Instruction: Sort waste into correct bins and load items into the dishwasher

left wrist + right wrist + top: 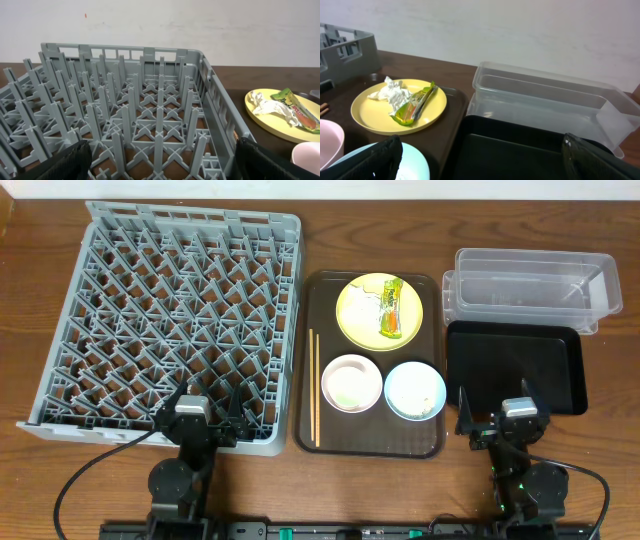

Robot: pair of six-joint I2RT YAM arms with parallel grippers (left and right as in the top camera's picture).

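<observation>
The grey dish rack [170,320] fills the left of the table. On the brown tray [432,442] stand a yellow plate [360,325] with a yellow-green wrapper [390,308] and crumpled white paper [362,300], a pinkish-white bowl [351,383], a light blue bowl [415,390] and chopsticks [314,385]. The clear tub [530,285] and black tray [515,365] lie at the right. My left gripper [200,402] is open and empty over the rack's near edge [150,100]. My right gripper [497,405] is open and empty over the black tray's near edge [520,150]. No white cup shows.
The brown tray sits between the rack and the two bins, close to both. The clear tub [545,95] stands behind the black tray. The plate [370,112] with the wrapper [412,107] is at the tray's far end.
</observation>
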